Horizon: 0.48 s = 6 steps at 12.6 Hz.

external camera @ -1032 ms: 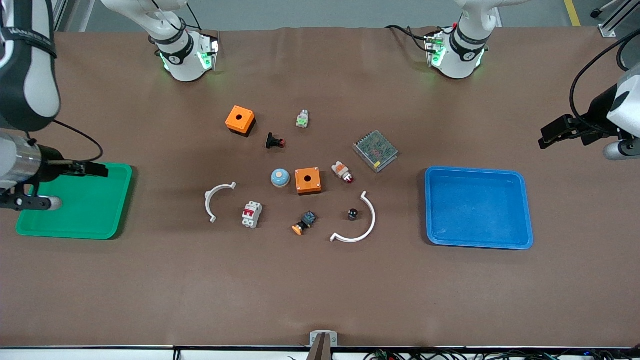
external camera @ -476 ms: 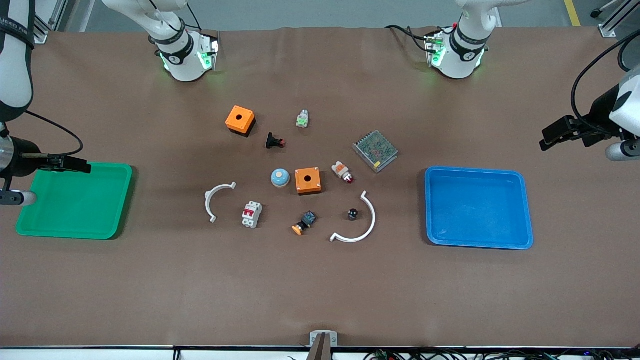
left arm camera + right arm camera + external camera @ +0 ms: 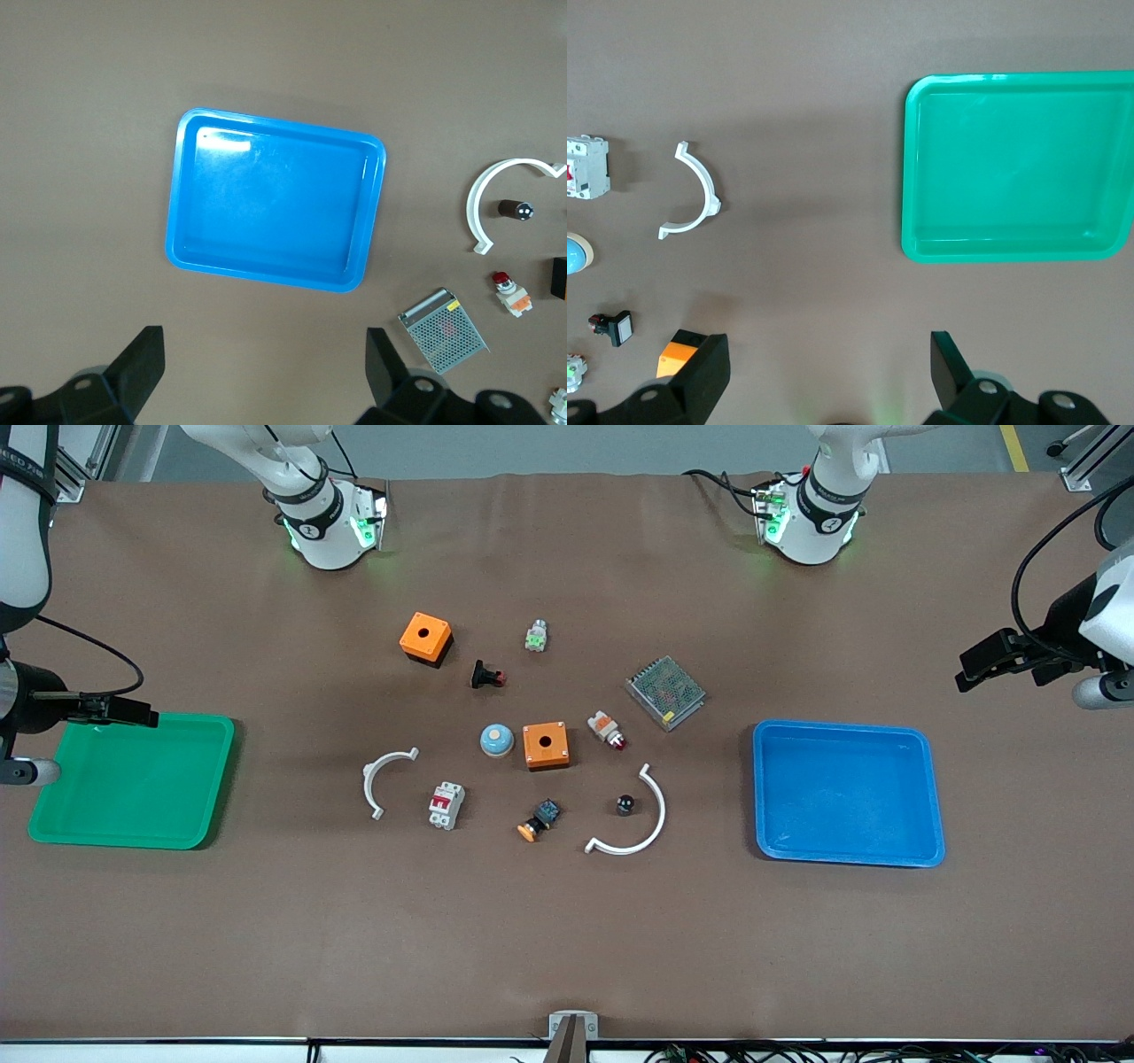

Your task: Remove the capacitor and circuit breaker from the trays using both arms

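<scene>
Two arms wait at the two ends of the bench, and both hold nothing. The left pincer hangs in the air at the left arm's end, near the blue tray, with its fingers wide apart. The right pincer is in the air at the right arm's end, close to the green tray, and its fingers are also spread apart.

The capacitor lies on the bench inside the curve of the larger white arc, toward the blue tray. The breaker lies on the bench just beside the smaller white arc, on the side of the blue tray, with its red levers facing up. Between these two things lies a black button with an orange cap. An orange box and a blue dome lie farther from the front camera than these.
</scene>
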Motion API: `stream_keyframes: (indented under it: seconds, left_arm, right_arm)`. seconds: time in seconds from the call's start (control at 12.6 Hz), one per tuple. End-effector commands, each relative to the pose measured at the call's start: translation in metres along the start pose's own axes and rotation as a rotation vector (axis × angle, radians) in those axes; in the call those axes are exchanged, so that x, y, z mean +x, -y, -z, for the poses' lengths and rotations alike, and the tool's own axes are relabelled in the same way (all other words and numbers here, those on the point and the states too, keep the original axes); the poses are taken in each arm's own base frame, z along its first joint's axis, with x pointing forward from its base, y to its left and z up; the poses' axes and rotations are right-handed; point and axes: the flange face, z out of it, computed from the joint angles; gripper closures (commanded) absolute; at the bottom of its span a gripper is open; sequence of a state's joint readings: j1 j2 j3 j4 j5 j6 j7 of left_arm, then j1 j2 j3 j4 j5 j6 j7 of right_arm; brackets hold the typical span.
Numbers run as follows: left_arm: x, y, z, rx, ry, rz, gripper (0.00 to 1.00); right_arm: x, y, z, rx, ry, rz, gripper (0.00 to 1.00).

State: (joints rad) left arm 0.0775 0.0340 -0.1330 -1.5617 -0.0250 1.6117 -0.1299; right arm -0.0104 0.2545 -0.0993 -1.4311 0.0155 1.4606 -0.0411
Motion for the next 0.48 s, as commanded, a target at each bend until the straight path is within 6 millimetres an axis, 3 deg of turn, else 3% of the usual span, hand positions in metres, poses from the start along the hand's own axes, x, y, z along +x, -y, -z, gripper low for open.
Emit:
stream_keyframes:
  seconds: [0.0,0.4]
  left_arm:
    - [-0.001,0.002,0.006,0.004,-0.011,0.002,0.0]
    - [-0.003,-0.001,0.009,0.004,-0.016,-0.006,0.0]
  right_arm:
    - [-0.034,-0.003,0.026,0.009,-0.03,-0.004,0.0]
    - [-0.085,-0.002,0.064,0.016,-0.108,0.008,0.0]
